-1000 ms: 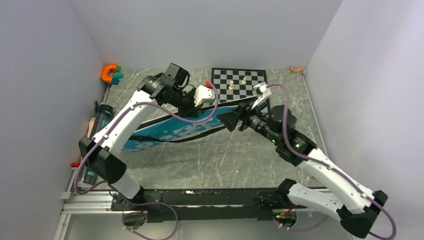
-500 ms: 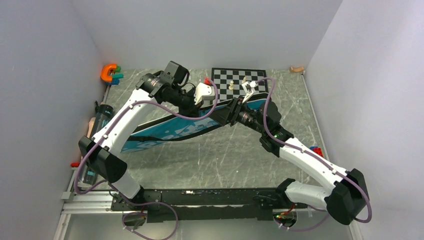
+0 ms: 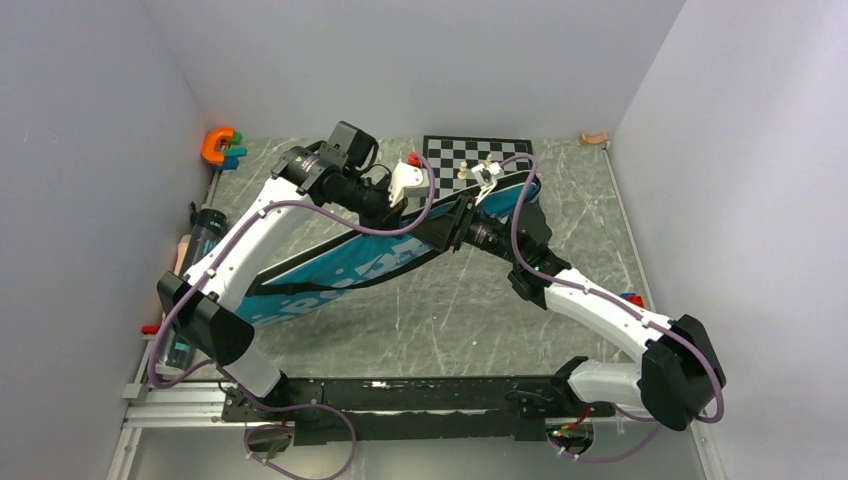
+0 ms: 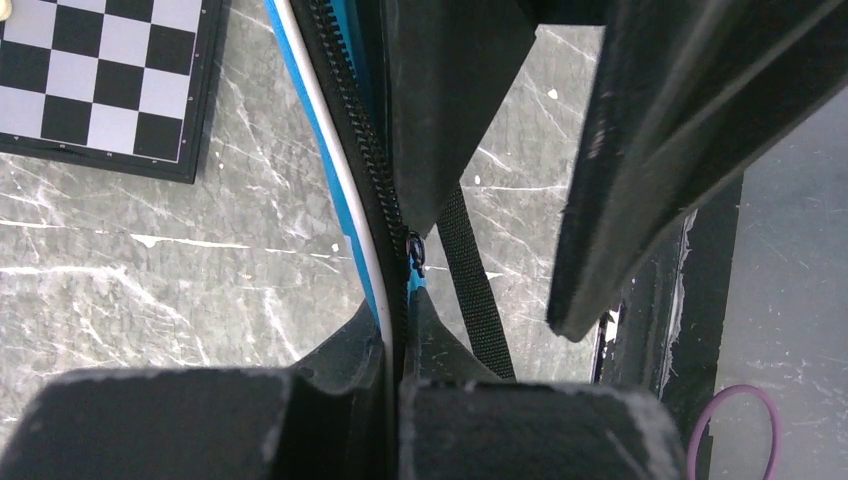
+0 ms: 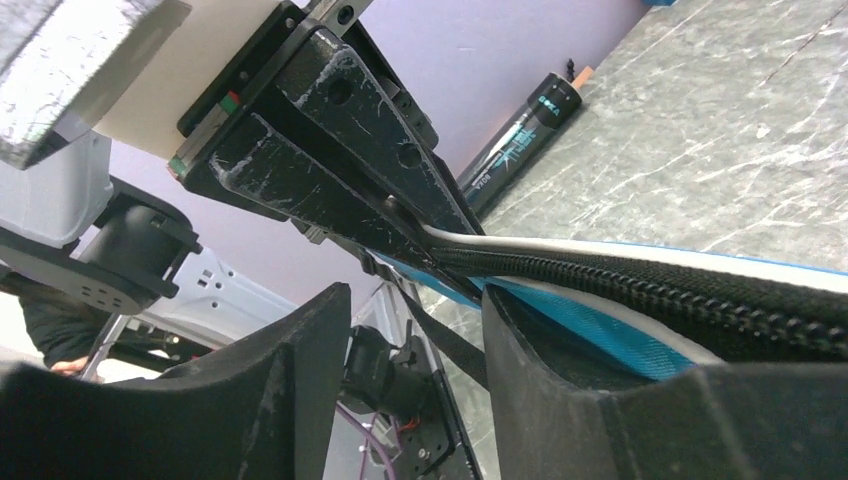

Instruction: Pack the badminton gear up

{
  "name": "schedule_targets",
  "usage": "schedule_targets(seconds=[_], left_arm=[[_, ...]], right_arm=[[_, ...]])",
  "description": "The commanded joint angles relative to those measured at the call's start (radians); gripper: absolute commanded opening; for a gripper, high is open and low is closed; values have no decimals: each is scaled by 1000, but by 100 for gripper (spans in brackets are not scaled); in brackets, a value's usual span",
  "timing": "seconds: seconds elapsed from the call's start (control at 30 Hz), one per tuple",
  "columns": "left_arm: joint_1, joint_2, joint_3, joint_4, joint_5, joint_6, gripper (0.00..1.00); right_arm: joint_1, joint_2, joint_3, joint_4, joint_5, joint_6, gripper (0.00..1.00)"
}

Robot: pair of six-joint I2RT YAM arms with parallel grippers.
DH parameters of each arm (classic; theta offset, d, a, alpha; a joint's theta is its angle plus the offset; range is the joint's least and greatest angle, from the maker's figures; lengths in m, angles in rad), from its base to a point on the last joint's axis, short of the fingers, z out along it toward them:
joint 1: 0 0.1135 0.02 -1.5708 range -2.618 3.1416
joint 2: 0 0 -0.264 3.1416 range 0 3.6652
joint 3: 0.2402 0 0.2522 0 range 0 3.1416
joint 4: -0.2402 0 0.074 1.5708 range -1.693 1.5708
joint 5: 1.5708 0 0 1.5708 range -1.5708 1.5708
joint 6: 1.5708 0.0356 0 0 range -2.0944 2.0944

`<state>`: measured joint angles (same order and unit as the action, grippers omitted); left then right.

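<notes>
One long, tapered blue fabric racket bag [image 3: 340, 270], edged in white piping and a black toothed zip, is slanting across the veined grey stone desk [image 3: 450, 320], from the left edge toward the checkered chessboard [image 3: 505, 153] at the far edge. The left gripper [image 4: 398, 330] fingers are pinching the bag's zipped rim. The right gripper [image 5: 415, 300] fingers are standing spread at that rim. One glossy black tube [image 5: 520, 130] is lying along the left edge.

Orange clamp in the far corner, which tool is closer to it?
Left. The left tool, shut on the blue bag, is right of the orange clamp; the right tool sits farther right along that bag.
</notes>
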<state>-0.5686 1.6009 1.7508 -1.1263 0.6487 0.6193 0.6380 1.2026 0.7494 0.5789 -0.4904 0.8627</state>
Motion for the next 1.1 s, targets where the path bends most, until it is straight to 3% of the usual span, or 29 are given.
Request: schedule_targets(seconds=[0.0,0.3,0.43,0.7,0.87,1.07], left_arm=[[-10,-21,69,36,125,-12,0],[-15,-28,55,37,129,-11,0],[-23,-30,55,37,135,-16,0],[-25,-45,61,17,146,-11,0],[-26,-54,60,-3,174,2,0],[-27,-48,91,-28,203,-1,0]], right_arm=[[-6,35,-8,98,-22,22,52],[-4,57,-13,133,-28,42,38],[-4,71,-13,151,-35,53,37],[-5,66,-47,165,-25,59,53],[-7,69,-83,232,-20,89,53],[-22,130,-125,489,-59,201,50]])
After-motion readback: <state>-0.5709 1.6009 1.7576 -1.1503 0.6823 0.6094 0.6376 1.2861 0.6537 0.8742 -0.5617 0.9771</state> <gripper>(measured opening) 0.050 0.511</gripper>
